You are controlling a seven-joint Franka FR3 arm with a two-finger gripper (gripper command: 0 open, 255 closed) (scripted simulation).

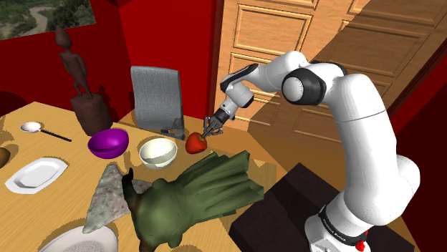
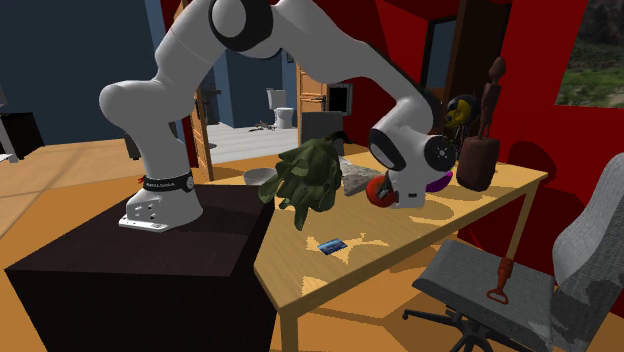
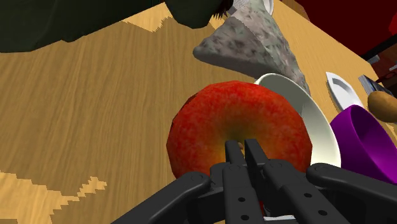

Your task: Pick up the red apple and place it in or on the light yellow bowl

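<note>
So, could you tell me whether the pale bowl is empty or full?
Empty: the bowl shows a bare inside; the red apple is beside it.

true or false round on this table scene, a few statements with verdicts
1. The apple is inside the pale bowl. False: it is outside, just beside that bowl.
2. A purple bowl stands next to the pale bowl. True.
3. The gripper is over the purple bowl. False: it is at the apple's top.
4. A grey chair stands at the table. True.
</note>
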